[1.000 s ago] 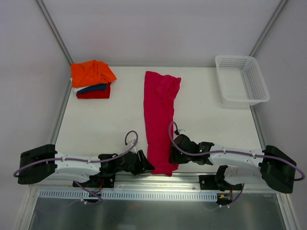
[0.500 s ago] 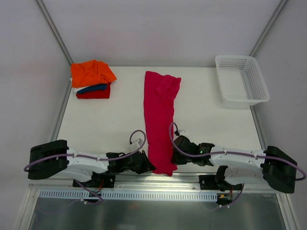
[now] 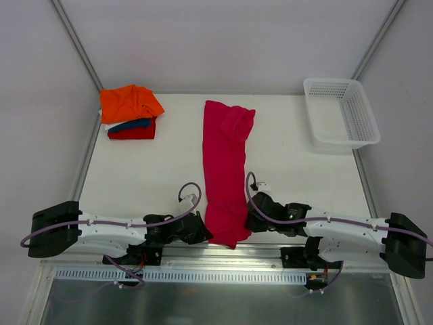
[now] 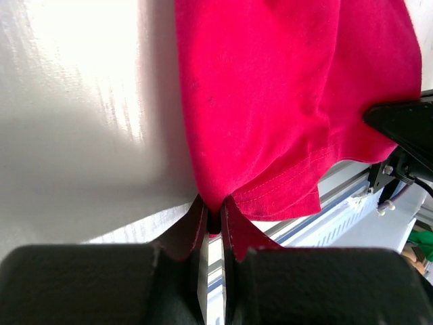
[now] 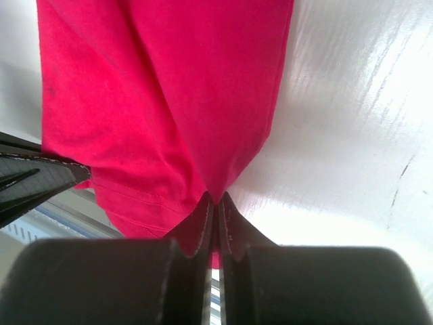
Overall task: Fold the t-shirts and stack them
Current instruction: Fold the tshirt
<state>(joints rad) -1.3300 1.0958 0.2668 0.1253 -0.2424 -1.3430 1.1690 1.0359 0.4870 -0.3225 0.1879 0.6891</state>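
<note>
We see the white plastic mesh basket [image 3: 336, 143] at upper right, well apart from every shirt, and the folded orange, dark blue and red t-shirts [image 3: 130, 114] stacked at upper left. The magenta-pink t-shirt [image 3: 226, 169] lies as a strip down the centre of the white table [image 3: 149, 176]. At the table's bottom edge our left gripper [image 4: 213, 215] and right gripper [image 5: 215, 200] each pinch a hem corner.
</note>
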